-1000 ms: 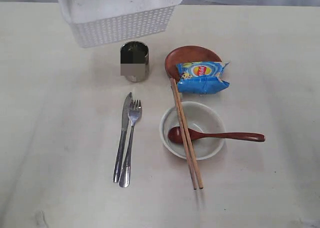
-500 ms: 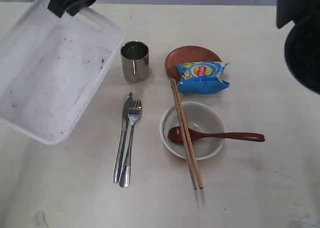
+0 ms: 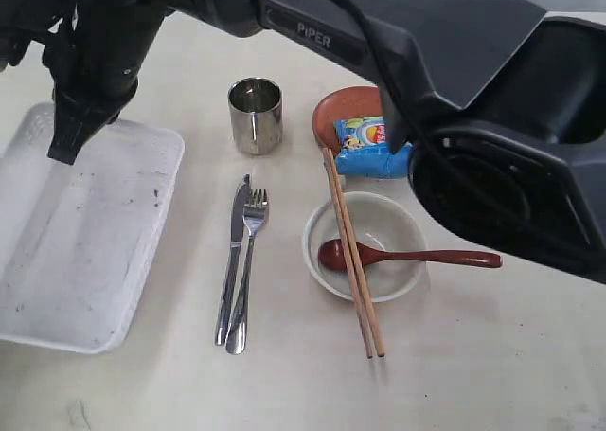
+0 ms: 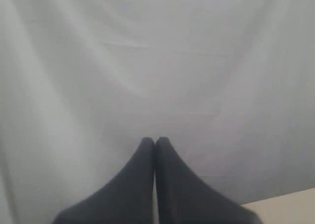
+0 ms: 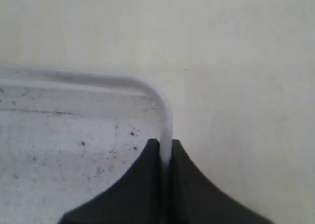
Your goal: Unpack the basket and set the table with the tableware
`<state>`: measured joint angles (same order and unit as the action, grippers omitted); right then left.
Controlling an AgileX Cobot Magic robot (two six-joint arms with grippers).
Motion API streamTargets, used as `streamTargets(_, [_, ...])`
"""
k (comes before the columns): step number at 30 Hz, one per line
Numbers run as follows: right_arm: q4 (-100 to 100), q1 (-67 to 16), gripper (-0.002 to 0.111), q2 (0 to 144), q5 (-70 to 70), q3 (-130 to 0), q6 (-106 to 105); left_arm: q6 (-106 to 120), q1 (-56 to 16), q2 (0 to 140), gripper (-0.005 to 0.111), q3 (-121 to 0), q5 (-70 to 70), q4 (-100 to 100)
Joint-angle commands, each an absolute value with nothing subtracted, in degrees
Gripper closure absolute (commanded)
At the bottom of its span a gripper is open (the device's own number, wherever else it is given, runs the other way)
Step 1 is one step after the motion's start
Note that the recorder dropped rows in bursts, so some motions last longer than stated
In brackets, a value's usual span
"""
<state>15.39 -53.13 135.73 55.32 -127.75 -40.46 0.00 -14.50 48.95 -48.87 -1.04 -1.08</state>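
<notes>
1. Gripping the white basket (image 3: 90, 260) by its rim with the right claw (image 3: 66, 145), clenched on the thin plastic edge beside a rounded corner.
2. Confirmed close up at the wrist: right claw (image 5: 165, 147) pinching the rim, with the speckled floor of the basket (image 5: 69, 135) on one side of the fingers and bare worktop (image 5: 246, 86) on the other.
3. Stretched across from the right on a long black arm. Basket spread out directly under and ahead of the claw. Cannot tell whether it is lifted or resting flat.
4. Off to the right of the claw, nearest first: steel cup (image 3: 255, 116) standing upright, then knife (image 3: 231, 260) and fork (image 3: 248, 260) lying side by side.
5. Farther right of the claw: pale bowl (image 3: 409, 221) with the wooden spoon (image 3: 426, 257) in it, handle pointing away. Chopsticks (image 3: 355, 270) laid across the bowl rim.
6. Beyond the bowl: brown plate (image 3: 343, 104) carrying a blue chip bag (image 3: 365, 137), both partly hidden by the arm.
7. Left claw (image 4: 155, 143) clenched, tips pressed together, facing a pale grey backdrop.
</notes>
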Motion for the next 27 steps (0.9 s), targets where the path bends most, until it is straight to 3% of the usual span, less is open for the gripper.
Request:
streamTargets(1, [10.7, -52.7, 0.108, 136.1, 46.7, -128.2, -34.2, -1.3, -14.4, 48.7, 0.107, -47.7, -1.8, -0.7])
streamTargets(5, [12.9, -52.7, 0.106, 136.2, 40.5, -128.2, -34.5, -2.2, -14.4, 48.8, 0.107, -44.8, -6.4, -0.7])
streamTargets(11, [12.5, -52.2, 0.066, 137.4, 37.3, -128.2, -31.3, -3.4, -14.4, 48.8, 0.107, -42.1, -9.2, -0.7])
streamTargets(13, [11.3, -52.1, 0.060, 137.5, 35.6, -128.2, -26.3, -3.4, -14.4, 48.8, 0.107, -41.8, -9.6, -0.7])
streamTargets(22, [8.0, -47.7, 0.063, 130.7, 50.3, -131.5, -12.9, -3.3, -14.4, 49.3, 0.107, -41.8, -8.4, -0.8])
streamTargets(24, [8.0, -45.9, 0.075, 128.1, 53.7, -131.6, -10.7, -3.3, -14.4, 49.3, 0.107, -41.8, -7.9, -0.8])
streamTargets(27, [8.6, -43.4, 0.105, 125.1, 58.6, -131.5, -10.6, -3.4, -14.4, 48.1, 0.107, -41.7, -6.2, -0.8])
